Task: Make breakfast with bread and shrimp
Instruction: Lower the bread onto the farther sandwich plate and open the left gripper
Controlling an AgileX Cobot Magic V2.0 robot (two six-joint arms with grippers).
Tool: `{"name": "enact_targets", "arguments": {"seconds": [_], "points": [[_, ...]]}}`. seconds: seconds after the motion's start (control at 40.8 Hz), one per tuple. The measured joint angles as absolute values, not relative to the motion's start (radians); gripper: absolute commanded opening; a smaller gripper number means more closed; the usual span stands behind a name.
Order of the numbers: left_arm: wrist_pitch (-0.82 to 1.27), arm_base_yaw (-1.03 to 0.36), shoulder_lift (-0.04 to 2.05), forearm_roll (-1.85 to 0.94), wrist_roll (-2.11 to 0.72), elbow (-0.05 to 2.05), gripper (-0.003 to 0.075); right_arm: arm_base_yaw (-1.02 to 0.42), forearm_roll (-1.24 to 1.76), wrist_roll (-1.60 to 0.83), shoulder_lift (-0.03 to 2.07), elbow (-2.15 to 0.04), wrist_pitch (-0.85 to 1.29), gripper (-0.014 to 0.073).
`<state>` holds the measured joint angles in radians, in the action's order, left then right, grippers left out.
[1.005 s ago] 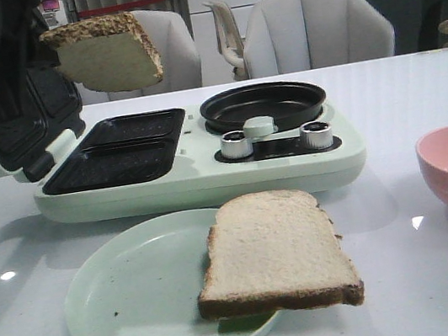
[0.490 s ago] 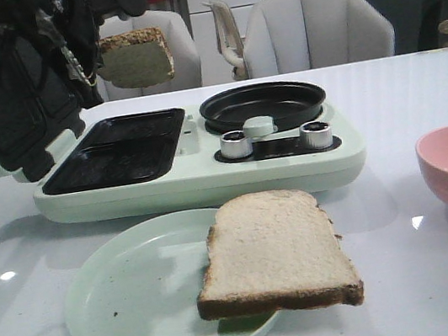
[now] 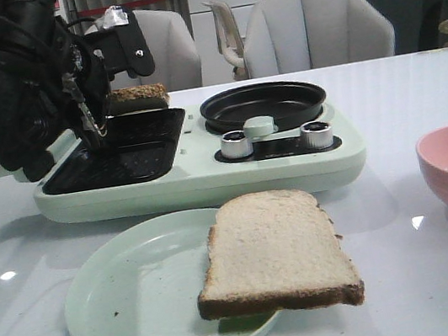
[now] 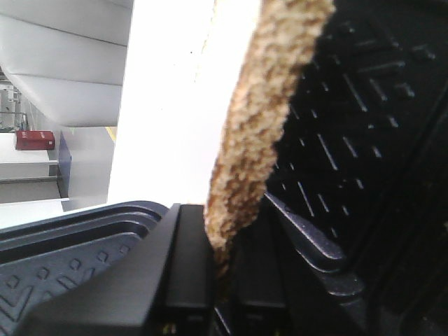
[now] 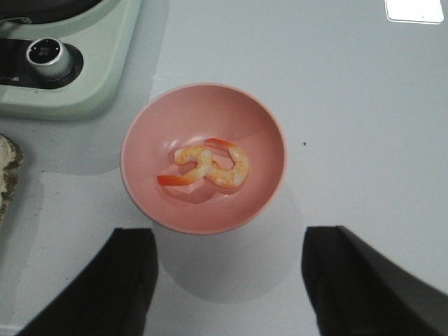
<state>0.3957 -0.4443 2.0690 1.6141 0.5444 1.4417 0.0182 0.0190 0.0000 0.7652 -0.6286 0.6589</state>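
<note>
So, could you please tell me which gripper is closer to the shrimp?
Right. The right gripper hangs open above the pink bowl holding the shrimp. The left gripper is across the table over the sandwich maker, shut on a bread slice.

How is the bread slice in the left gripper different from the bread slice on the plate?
The held slice hangs over the sandwich maker's open grill tray, pinched by the left gripper; the other slice rests on the green plate, overhanging its rim. The held slice appears edge-on, crust showing; the plate slice shows its broad pale face. Both have brown crusts.
</note>
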Motion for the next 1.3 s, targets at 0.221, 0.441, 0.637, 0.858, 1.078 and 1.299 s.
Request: {"name": "enact_targets", "arguments": {"seconds": [0.221,0.441,0.637,0.858,1.078,1.299], "points": [[0.402,-0.444,2.069,1.616,0.544,1.442,0.0267,0.018,0.019,0.000,0.765,-0.629,0.659,0.0549],[0.403,-0.444,2.069,1.616,0.544,1.442,0.0370,0.018,0.019,0.000,0.765,-0.629,0.659,0.0549],[0.389,-0.444,2.065,1.594,0.548,1.440,0.0318,0.018,0.019,0.000,0.765,-0.629,0.659,0.0549],[0.327,-0.444,1.993,1.578,0.552,1.381,0.0312,0.018,0.019,0.000,0.765,-0.629,0.659,0.0549],[0.329,-0.463,1.891,1.547,0.554,1.306,0.0313,0.018,0.019,0.000,0.765,-0.629,0.659,0.0549],[0.539,-0.579,1.716,1.118,0.505,1.281,0.0312,0.018,0.019,0.000,0.765,-0.629,0.659,0.0549]]}}
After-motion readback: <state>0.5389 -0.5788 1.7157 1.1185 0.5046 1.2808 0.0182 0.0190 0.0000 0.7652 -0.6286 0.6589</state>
